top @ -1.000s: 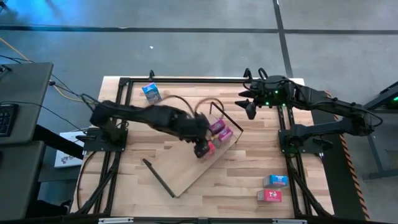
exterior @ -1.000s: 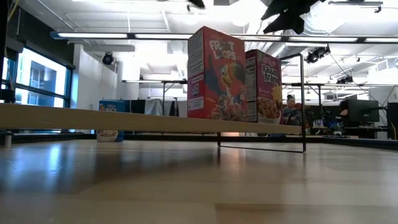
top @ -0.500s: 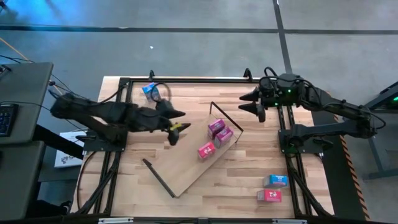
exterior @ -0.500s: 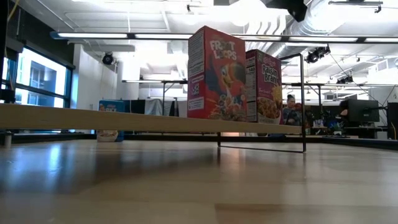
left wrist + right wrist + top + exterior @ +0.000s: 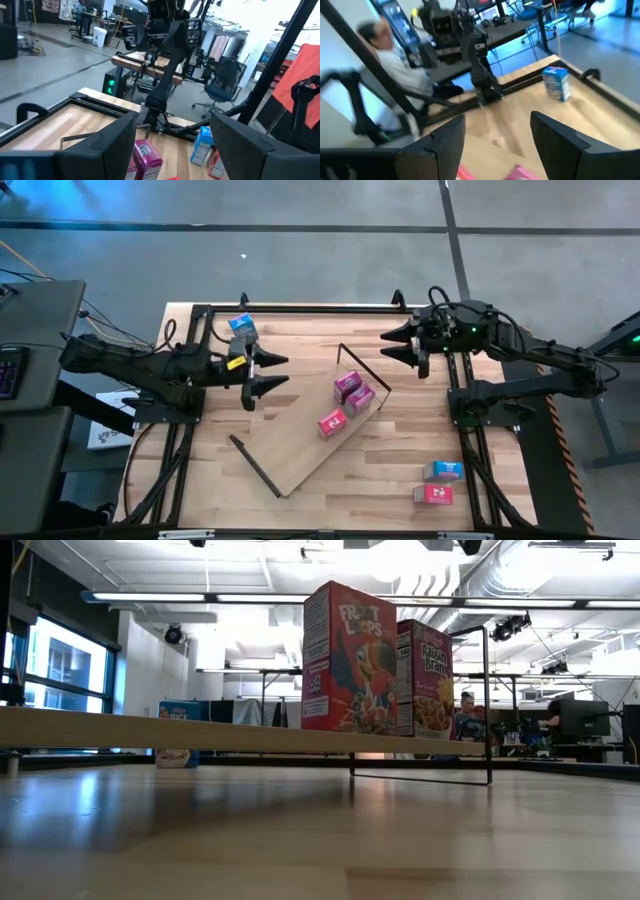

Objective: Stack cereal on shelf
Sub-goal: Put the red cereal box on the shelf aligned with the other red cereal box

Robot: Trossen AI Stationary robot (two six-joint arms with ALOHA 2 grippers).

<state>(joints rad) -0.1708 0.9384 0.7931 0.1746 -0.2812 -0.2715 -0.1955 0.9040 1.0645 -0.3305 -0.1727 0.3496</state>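
The shelf (image 5: 300, 442) is a light-wood board with black wire end frames, lying slantwise on the table. Three pink cereal boxes (image 5: 348, 384) (image 5: 361, 398) (image 5: 332, 422) stand on its far right half. In the low view two of them show as a red-fronted box (image 5: 346, 658) and one behind it (image 5: 424, 680). A blue box (image 5: 242, 328) stands at the far left. A blue box (image 5: 442, 470) and a red box (image 5: 432, 494) lie near the right front. My left gripper (image 5: 272, 372) is open and empty, left of the shelf. My right gripper (image 5: 388, 345) is open and empty, at the far right.
Black frame rails (image 5: 300, 310) run along the table's far, left and right sides. In the left wrist view (image 5: 172, 125) the right arm (image 5: 165, 55) stands beyond the boxes. A person (image 5: 380, 45) sits beyond the table's left side. Bare tabletop (image 5: 360, 480) lies at the front.
My left gripper has drawn back from the front pink box on the shelf toward the table's left edge and a little toward the far edge. That box stays standing on the board, free of the gripper.
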